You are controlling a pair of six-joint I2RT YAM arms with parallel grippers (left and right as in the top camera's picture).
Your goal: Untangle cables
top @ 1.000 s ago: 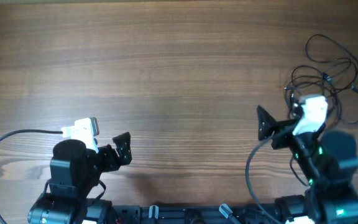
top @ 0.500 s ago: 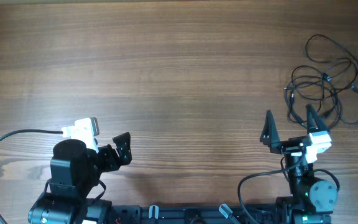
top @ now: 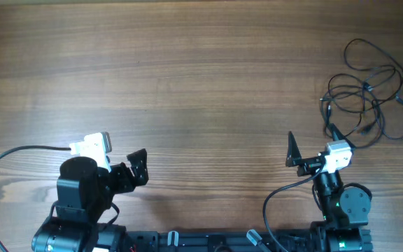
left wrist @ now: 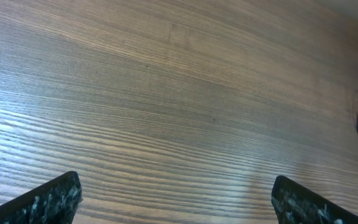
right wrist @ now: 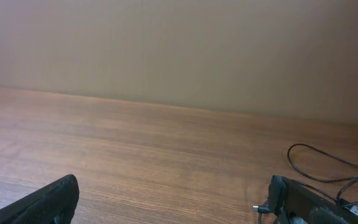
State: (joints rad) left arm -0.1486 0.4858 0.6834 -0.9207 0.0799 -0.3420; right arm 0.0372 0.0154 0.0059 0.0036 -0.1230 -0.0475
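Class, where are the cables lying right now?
Overhead, the cables lie in loose loops at the far right, just beyond the open right gripper.

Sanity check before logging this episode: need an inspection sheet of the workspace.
Surface: wooden table, bare grain.
Job's things: cables, tangled loose loops at the table's far right; neither tool holds them.
Clutter: nothing seen.
Tools: left tool open, empty, over bare wood; right tool open, empty, close beside the cables.
Cables: thick arm wires loop out by both arm bases, apart from the tangle.
Surroundings: plain wall behind the table.
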